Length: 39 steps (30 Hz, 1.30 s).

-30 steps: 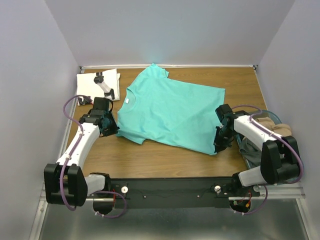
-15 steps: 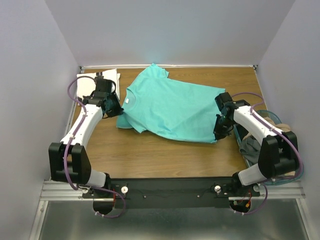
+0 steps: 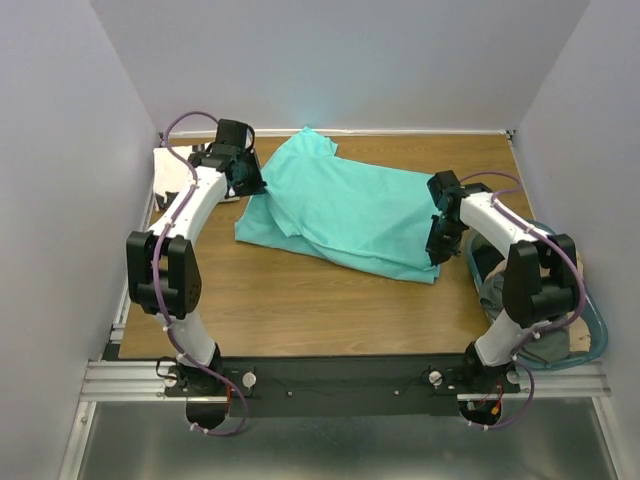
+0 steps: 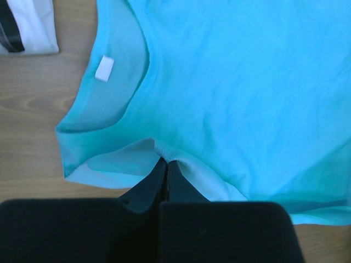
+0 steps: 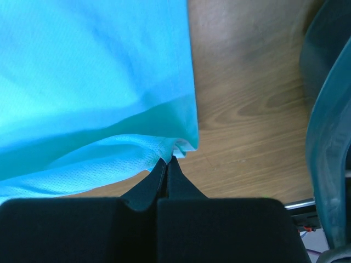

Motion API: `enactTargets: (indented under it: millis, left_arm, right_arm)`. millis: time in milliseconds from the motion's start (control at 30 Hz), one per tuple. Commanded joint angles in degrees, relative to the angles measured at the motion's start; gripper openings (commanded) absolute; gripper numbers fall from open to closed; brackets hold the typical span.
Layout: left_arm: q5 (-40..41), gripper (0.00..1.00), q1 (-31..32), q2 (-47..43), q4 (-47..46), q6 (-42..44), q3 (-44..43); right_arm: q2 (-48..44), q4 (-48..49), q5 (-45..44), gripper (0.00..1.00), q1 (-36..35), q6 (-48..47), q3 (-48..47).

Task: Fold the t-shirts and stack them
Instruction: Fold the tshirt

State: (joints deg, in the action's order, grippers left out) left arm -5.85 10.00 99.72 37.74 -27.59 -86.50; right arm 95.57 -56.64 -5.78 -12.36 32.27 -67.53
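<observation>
The turquoise t-shirt (image 3: pixel 345 215) is spread across the far middle of the wooden table (image 3: pixel 300 310), with its neck towards the left and its hem towards the right. Its near edge is raised and doubled over the body. The white neck label (image 4: pixel 104 68) is seen inside the collar.

The left gripper (image 4: pixel 166 164) is closed tight on a pinch of cloth at the end of the near sleeve, no gap being left between the fingers. The right gripper (image 5: pixel 167 161) is closed in the same way on the hem corner, the mesh underside of the fabric being turned up above it. The shirt is thus held at both ends of one long side.

The step in hand is judged to be the first lengthwise fold. For the next move, both held ends would need to be carried across evenly and laid down flat before release, so that the edge is not twisted.

The white t-shirt (image 3: pixel 168 172) is seen at the far left corner, partly hidden by the left arm. Stacking is not yet done.

The table is enclosed by plain pale walls (image 3: pixel 340 60) on three sides. A blue-green tub (image 3: pixel 598 330) holding grey cloth is set at the right edge.
</observation>
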Motion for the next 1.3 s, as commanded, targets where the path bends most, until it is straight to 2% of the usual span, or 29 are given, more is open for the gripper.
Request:
enactTargets:
  millis: [0, 300, 667, 1267]
  left_arm:
    - [-0.48, 0.0, 0.37, 4.5, 1.46, 1.93, -5.69]
    - [-0.39, 0.0, 0.99, 12.95, 4.71, 2.98, -17.91]
    - [-1.18, 0.0, 1.07, 21.21, 7.26, 4.04, -29.15]
    - [-3.56, 0.0, 1.25, 28.68, 7.09, 5.01, -36.54]
  right_arm:
    - [3.47, 0.83, -1.6, 0.0, 1.2, -1.07, -3.75]
    - [8.93, 0.66, -1.16, 0.0, 3.13, -2.13, -10.95]
    - [11.83, 0.31, -1.25, 0.01, 5.41, -2.3, -14.21]
    - [15.08, 0.04, -2.65, 0.0, 6.03, -3.09, -17.73]
